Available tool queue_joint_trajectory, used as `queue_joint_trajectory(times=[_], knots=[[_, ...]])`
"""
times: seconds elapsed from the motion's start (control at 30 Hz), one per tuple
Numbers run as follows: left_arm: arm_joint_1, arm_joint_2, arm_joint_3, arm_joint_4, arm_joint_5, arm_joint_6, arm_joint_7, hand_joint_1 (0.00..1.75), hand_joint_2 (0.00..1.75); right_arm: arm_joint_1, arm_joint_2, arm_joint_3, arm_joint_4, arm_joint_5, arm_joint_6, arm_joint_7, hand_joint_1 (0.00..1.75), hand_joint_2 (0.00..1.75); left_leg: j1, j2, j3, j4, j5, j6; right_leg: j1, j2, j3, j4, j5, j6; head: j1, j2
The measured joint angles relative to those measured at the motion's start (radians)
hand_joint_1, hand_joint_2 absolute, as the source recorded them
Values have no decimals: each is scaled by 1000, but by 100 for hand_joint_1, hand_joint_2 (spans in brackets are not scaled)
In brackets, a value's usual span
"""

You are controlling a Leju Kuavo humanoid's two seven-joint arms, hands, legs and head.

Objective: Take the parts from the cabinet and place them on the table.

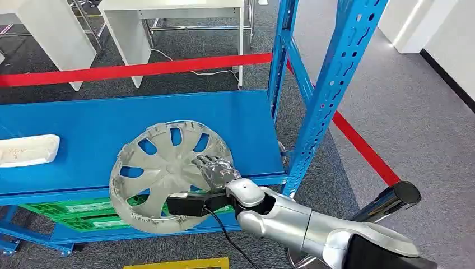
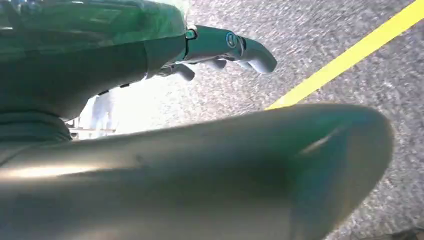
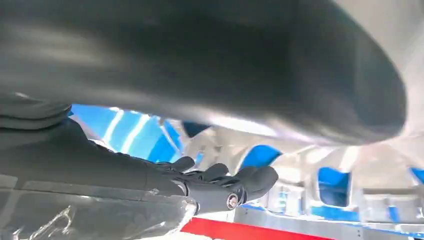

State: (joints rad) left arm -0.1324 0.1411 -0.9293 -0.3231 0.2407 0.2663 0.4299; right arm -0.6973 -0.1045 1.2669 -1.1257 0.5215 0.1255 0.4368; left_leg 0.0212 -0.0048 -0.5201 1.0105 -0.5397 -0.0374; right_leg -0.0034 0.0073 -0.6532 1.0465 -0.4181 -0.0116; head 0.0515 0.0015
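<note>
A silver hubcap (image 1: 162,162) lies tilted on the blue cabinet shelf (image 1: 84,129), its near part hanging out over the shelf's front edge. My right hand (image 1: 215,171) rests open against its right side, fingers laid on the face between the spokes. In the right wrist view the dark fingers (image 3: 220,185) sit against the hubcap's pale spokes (image 3: 300,155), with the thumb blurred large on the other side. A white curved part (image 1: 28,150) rests at the shelf's left end. My left hand (image 2: 215,45) hangs over the carpet, fingers apart and holding nothing.
A blue perforated upright (image 1: 330,84) stands just right of the hubcap. Green crates (image 1: 84,216) sit on the lower shelf. Red tape (image 1: 140,68) crosses the carpet behind the cabinet, before white tables (image 1: 168,17). A yellow floor line (image 2: 350,55) runs beneath my left hand.
</note>
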Motion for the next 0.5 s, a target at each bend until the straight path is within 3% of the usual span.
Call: queue_joint_trajectory(times=[0.1,0.13,0.17,0.23,0.27,0.3,0.33,0.37,0.43,0.47,0.5], knots=[[1,0,-6,0,0,0,-2,0,0,1,1,0,0,0,0,0,0,0,-7,1,-12,3,17,22,-5,0,0,-14,21,24,1,0],[-1,-1,-8,0,0,0,-3,0,0,1,0,0,0,0,1,0,0,0,0,5,-18,-2,28,30,-8,-1,-6,-9,8,30,-1,0],[-3,-1,-9,0,0,0,-3,0,0,1,-1,0,0,0,2,0,0,0,-1,5,-26,-2,35,37,-7,-2,-17,16,-30,33,6,0],[-4,-1,-10,-1,0,-1,-5,0,0,1,-1,0,0,0,3,0,0,0,-3,7,-45,-2,49,45,-7,-2,-65,163,-139,37,11,0],[-4,-1,-10,-1,0,-1,-6,0,0,3,-1,0,0,0,3,0,0,0,-5,7,-56,-1,56,47,-7,-2,-86,239,-177,38,12,0],[-4,-1,-11,-1,0,-1,-6,0,0,5,-2,1,1,0,3,0,0,0,-8,7,-65,-1,62,48,-7,-2,-91,283,-193,38,13,0],[-4,-1,-11,-1,0,-1,-6,0,0,7,-2,1,2,0,3,0,0,0,-11,7,-75,0,69,49,-7,-2,-79,285,-185,35,14,0],[-4,-1,-11,-1,0,-1,-6,0,0,9,-2,1,2,0,3,0,0,0,-14,7,-84,0,75,49,-5,-2,-43,242,-161,29,15,0],[-5,-1,-11,-1,-1,-3,-9,0,0,7,-2,0,2,0,2,0,0,0,-21,7,-97,1,87,48,4,-2,84,53,-100,6,17,0],[-5,-5,-11,-2,-1,-4,-11,0,0,5,-2,-2,2,0,2,0,0,0,-19,7,-100,2,91,46,13,-3,129,-24,-109,-10,16,0],[-5,-6,-11,-3,-2,-4,-12,0,0,5,0,-3,2,0,0,0,0,0,-24,7,-104,1,98,39,14,-10,137,-39,-102,-5,12,0]])
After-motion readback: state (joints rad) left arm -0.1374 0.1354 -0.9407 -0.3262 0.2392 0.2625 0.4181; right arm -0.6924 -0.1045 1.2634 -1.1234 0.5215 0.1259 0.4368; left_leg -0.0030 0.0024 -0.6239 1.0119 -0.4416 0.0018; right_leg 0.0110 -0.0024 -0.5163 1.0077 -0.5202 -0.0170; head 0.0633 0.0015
